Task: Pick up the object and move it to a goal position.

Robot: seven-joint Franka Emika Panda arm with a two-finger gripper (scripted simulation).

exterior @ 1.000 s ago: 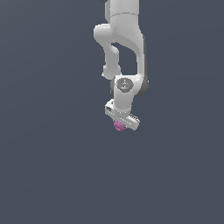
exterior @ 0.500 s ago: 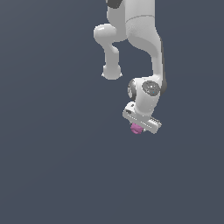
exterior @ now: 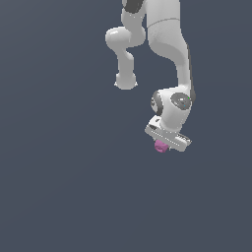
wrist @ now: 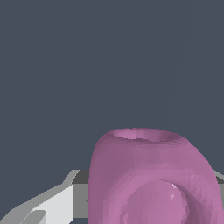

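Closest to the wrist camera, the pink-magenta object [wrist: 153, 179] fills much of the frame: a lumpy rounded body with a shallow hollow at its far end and a smooth bulge on its near face. A pale gripper finger [wrist: 52, 205] sits just beside it. In the exterior view the gripper [exterior: 162, 144] is closed on the object [exterior: 160, 145], which peeks out beneath the tilted white hand. The arm [exterior: 167, 39] rises behind, against plain dark grey.
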